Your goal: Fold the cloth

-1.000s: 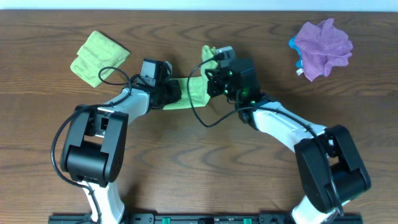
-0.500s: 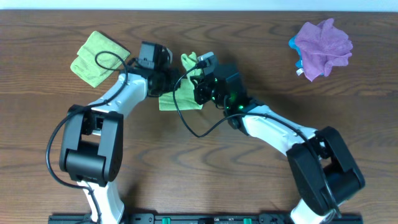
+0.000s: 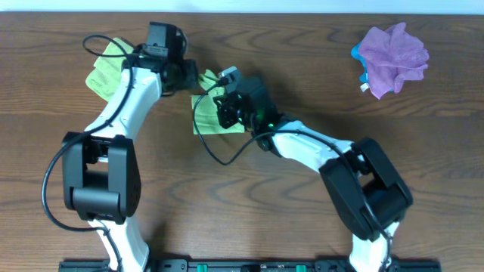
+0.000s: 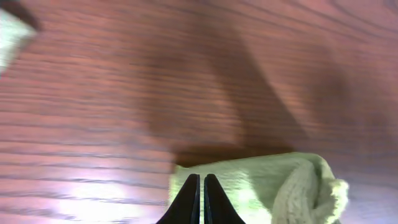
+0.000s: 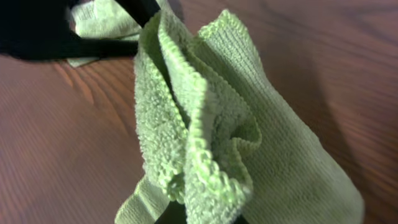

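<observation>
The light green cloth hangs bunched from my right gripper at the far left-centre of the wooden table. My left gripper is shut and empty above the table; in the left wrist view the black fingertips are pressed together over the cloth. My right gripper is shut on the cloth's right side. In the right wrist view the cloth is gathered in thick folds above the fingers, which it mostly hides.
A second green cloth, folded, lies at the far left, partly under my left arm. A crumpled purple cloth lies at the far right with something blue under its left edge. My left gripper's black body shows in the right wrist view.
Both grippers have moved left, the left one also toward the far edge; the green cloth has stayed about where it was. The left arm has stretched out over the folded green cloth.
</observation>
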Robot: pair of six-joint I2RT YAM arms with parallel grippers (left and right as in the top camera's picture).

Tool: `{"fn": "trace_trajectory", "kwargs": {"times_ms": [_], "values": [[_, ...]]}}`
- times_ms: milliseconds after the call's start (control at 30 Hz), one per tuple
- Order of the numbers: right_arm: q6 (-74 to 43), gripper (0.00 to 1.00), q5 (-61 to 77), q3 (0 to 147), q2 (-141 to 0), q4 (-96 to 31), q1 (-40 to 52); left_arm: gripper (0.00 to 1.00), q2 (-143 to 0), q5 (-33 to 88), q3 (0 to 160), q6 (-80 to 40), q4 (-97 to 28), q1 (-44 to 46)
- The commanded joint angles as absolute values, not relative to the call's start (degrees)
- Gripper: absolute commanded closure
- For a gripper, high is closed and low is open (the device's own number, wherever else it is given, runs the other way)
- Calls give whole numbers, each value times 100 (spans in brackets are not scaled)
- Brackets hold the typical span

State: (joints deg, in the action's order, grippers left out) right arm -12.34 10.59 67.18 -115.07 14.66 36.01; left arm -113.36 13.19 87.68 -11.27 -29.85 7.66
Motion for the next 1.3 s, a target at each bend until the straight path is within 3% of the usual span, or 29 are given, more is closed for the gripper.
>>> {"fn": "trace_trajectory", "kwargs": {"times_ms": [0,200,367,467,533,600,700,733,800,833,867,1000,1267], "values": [[-1142,99,1055,7022,-11754,1269,3721,94,-11310,1004,8917,-939,-3024,523],[-1017,96,1055,7057,-11824,1105,3850,94,-11242,1007,8917,-939,-3020,165],[-1017,48,1474,7061,-11824,1085,4023,94,-11181,1009,8917,-939,-3020,-40],[-1020,38,1890,7061,-11824,1028,4167,94,-11128,1007,8917,-939,-3020,-123],[-1022,25,1966,7061,-11817,928,4263,94,-11096,1007,8917,-939,-3017,-158],[-1022,1,2071,7063,-11767,869,4318,94,-11052,1007,8917,-939,-3020,-198],[-1024,1,2121,7074,-11518,725,4318,94,-10965,1009,8917,-941,-3022,-261],[-1022,1,2121,7074,-11437,692,4307,89,-10930,1013,8917,-947,-3024,-276],[-1022,1,2073,7074,-11216,569,4263,67,-10868,1013,8917,-993,-3055,-301],[-1024,1,1999,7074,-11087,467,4226,46,-10829,1015,8917,-1039,-3103,-311],[-1022,1,1905,7074,-10934,311,4167,34,-10785,1020,8917,-1059,-3159,-322],[-1046,1,1782,7074,-10350,-377,3857,4,-10615,1356,8917,-1144,-3463,-355],[-1022,1,1828,7067,-8919,-2388,2814,5,-10481,2510,8908,-1448,-4075,-478]]}}
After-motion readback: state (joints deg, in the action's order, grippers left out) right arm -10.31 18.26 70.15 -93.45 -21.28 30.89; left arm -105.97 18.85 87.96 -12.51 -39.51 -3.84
